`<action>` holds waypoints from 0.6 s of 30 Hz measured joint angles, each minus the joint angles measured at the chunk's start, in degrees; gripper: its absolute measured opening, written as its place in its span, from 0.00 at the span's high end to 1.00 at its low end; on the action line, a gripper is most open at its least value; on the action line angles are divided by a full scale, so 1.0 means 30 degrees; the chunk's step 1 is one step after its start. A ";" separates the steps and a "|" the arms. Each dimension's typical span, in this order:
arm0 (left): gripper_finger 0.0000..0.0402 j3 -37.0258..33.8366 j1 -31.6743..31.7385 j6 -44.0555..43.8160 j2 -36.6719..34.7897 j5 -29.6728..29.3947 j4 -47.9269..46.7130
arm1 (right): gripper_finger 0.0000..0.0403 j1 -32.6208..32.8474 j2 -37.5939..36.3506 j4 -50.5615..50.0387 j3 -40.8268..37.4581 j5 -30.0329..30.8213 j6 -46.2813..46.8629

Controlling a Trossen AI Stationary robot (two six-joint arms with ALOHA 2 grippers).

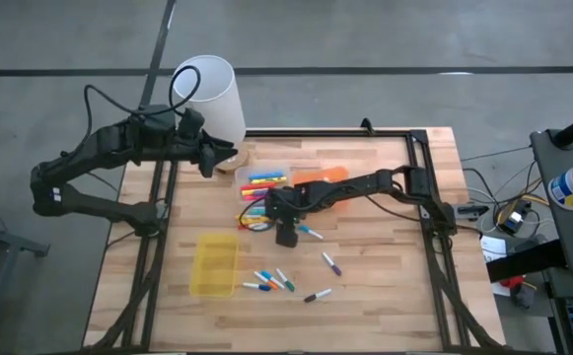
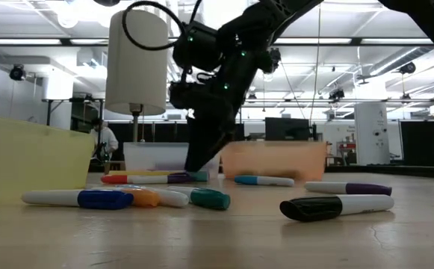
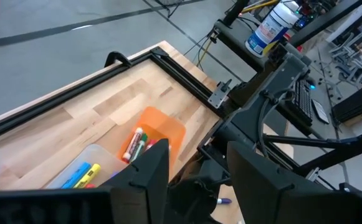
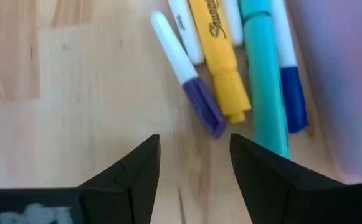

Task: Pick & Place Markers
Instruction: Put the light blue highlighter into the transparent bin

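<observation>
Markers lie in several places. A small bunch (image 1: 254, 218) with purple, yellow, teal and blue ones (image 4: 221, 68) rests on the wood mid-table. Loose markers lie nearer the front (image 1: 271, 281) (image 2: 336, 206), and others fill the clear tray (image 1: 263, 179) and orange tray (image 1: 321, 177). My right gripper (image 1: 284, 235) (image 4: 194, 140) points down, open, close over the table (image 2: 200, 166) just beside the bunch, touching nothing. My left gripper (image 1: 212, 156) (image 3: 196, 165) hangs open above the table's far-left part.
A yellow tray (image 1: 215, 264) sits at the near left, looming large in the low view (image 2: 22, 161). A tall white cylinder (image 1: 212, 94) stands at the far-left corner beside the left arm. Black frame rails (image 1: 426, 187) border the table. Bare wood lies at the near right.
</observation>
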 joint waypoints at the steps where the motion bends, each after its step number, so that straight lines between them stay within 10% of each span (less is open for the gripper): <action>1: 0.61 0.0000 0.0000 -0.0039 0.0000 0.0000 0.0000 | 0.54 0.0004 0.0000 -0.0393 0.0212 0.0036 0.0019; 18: 0.61 0.0000 -0.0015 -0.0005 -0.0101 0.0116 -0.0022 | 0.54 0.1993 -0.0103 -0.4379 0.3514 0.3208 0.2081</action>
